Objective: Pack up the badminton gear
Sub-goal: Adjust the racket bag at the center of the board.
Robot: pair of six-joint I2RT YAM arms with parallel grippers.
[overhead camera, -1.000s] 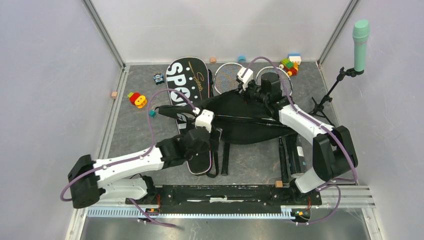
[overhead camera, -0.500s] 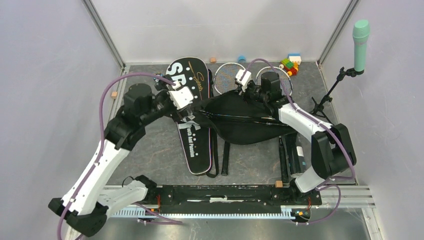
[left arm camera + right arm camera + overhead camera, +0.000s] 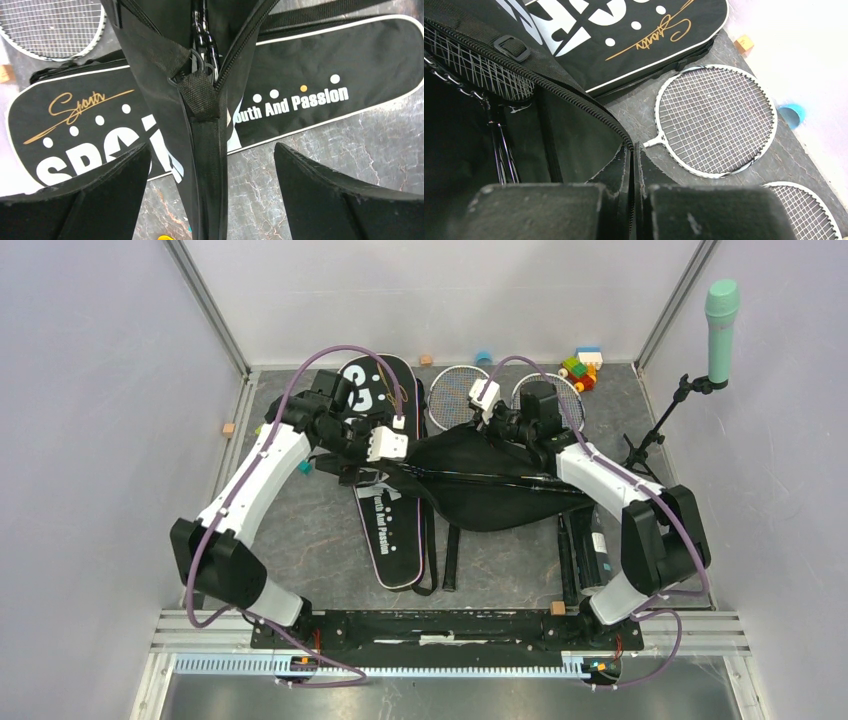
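Right wrist: rackets (image 3: 479, 70) in bag (image 3: 574, 145), right gripper (image 3: 632, 167) pinching rim (image 3: 589, 112) (left gripper (image 3: 211, 150) spread).

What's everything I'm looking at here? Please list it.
Flat racket bag lettered SPORT: one, black with white letters, left of centre.
Open fabric racket bag: one, black, centre, crossing over the first.
White-framed stringed rackets: two, far edge.
Dark-framed rackets: two, inside the open bag.
Long tube: one, black, near right.
Microphone on stand: one, mint-green, far right.
Small toy blocks: several, mixed colours, scattered at the edges.
Left gripper: one, black, open astride the open bag's end.
Right gripper: one, black, shut on its zipper edge.
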